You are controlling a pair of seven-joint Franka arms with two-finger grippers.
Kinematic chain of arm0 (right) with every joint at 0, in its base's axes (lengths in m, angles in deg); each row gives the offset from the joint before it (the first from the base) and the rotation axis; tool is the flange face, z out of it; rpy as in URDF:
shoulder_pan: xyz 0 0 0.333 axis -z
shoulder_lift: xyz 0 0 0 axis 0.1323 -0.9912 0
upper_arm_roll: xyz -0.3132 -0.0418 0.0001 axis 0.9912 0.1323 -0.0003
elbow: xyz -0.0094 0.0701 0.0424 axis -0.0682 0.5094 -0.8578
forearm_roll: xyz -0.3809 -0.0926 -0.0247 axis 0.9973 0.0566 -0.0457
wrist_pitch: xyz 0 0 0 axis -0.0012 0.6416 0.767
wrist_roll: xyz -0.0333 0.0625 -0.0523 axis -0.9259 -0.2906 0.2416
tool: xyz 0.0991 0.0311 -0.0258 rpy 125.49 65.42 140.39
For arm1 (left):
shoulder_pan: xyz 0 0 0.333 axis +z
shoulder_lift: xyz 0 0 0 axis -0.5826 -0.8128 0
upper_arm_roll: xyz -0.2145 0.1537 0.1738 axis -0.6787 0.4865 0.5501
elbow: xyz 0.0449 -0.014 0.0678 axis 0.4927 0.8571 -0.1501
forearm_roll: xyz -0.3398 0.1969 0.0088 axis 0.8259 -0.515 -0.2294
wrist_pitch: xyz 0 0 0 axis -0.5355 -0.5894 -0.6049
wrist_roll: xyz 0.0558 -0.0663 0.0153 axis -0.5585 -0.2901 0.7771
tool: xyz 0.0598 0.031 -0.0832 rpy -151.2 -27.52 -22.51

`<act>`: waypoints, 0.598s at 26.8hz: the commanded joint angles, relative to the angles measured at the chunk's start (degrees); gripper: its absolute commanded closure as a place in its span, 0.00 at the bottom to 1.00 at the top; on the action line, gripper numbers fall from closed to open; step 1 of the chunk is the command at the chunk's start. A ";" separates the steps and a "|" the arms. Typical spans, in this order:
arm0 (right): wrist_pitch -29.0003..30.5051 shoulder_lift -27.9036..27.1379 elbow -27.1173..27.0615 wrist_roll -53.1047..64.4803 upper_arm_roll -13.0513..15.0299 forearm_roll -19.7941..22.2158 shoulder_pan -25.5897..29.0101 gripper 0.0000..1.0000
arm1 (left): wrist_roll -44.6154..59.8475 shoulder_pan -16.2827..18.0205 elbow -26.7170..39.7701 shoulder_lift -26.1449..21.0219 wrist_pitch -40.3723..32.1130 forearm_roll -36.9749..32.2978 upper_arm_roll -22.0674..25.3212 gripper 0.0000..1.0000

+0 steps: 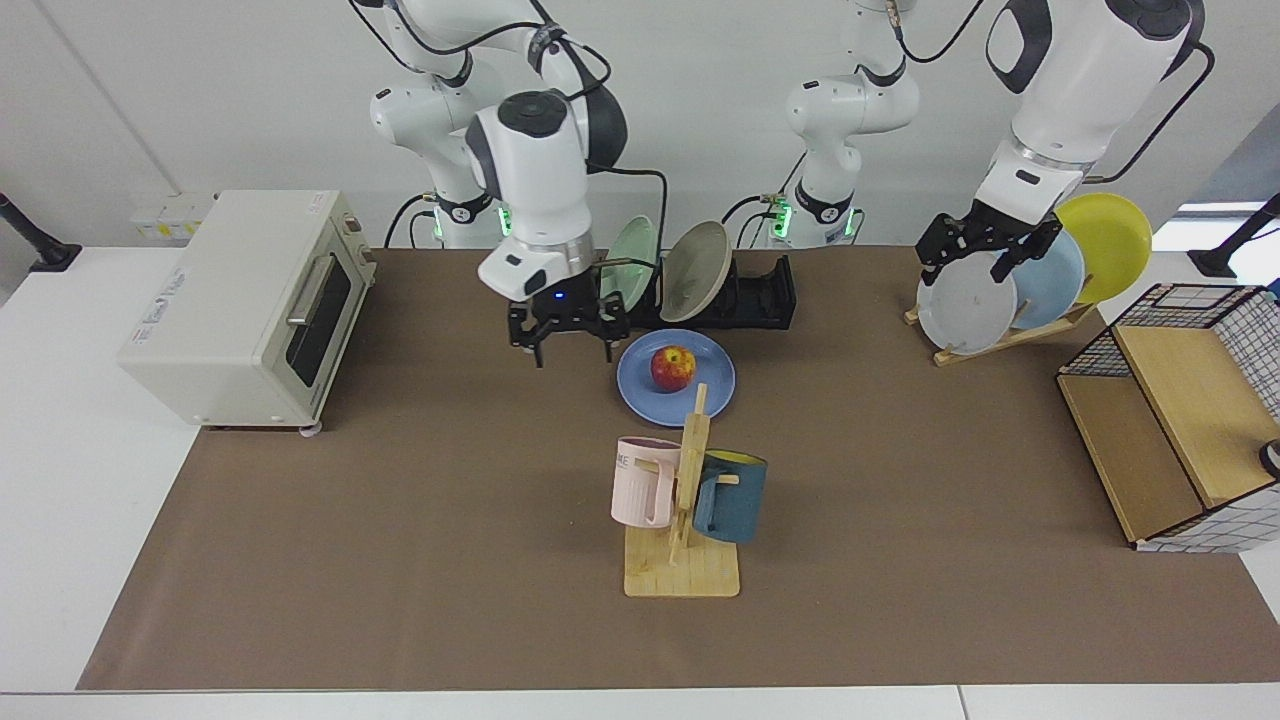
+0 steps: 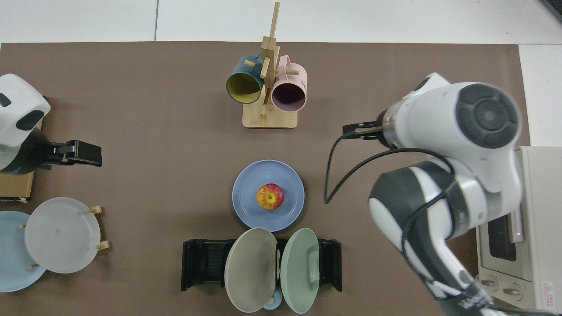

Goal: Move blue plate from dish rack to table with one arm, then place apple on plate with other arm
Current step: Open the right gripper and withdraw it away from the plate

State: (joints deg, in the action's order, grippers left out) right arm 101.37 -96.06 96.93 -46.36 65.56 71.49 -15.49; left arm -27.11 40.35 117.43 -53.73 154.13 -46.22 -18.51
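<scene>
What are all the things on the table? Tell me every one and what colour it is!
blue plate: 1, periwinkle blue, flat on the mat in front of the dish rack
apple: 1, red and yellow, on the blue plate
dish rack: 1, black, holds a green plate and a beige plate
wooden plate stand: 1, light wood, holds a grey, a pale blue and a yellow plate
mug tree: 1, wood, with a pink mug and a dark blue mug
toaster oven: 1, cream
wire shelf: 1, wood and wire
right gripper: open, empty, beside the blue plate
left gripper: open, waits at the plate stand
</scene>
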 commanded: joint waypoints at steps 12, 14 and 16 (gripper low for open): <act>-14.37 5.82 -0.91 17.21 -1.12 -3.37 15.45 0.00 | 0.21 -0.76 -0.80 -0.17 0.21 0.07 0.33 0.00; -14.37 5.55 -2.15 13.26 -1.30 -3.63 15.19 0.00 | 0.12 -0.76 -0.80 -0.17 0.21 0.07 0.33 0.00; -14.72 5.64 -2.25 9.30 -1.30 -3.37 14.40 0.00 | 0.21 -0.76 -0.80 -0.17 0.21 0.07 0.33 0.00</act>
State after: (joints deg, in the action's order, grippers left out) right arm 88.69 -90.67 96.24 -30.55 65.33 68.81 -1.07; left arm -27.11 40.34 117.43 -53.73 154.16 -46.18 -18.58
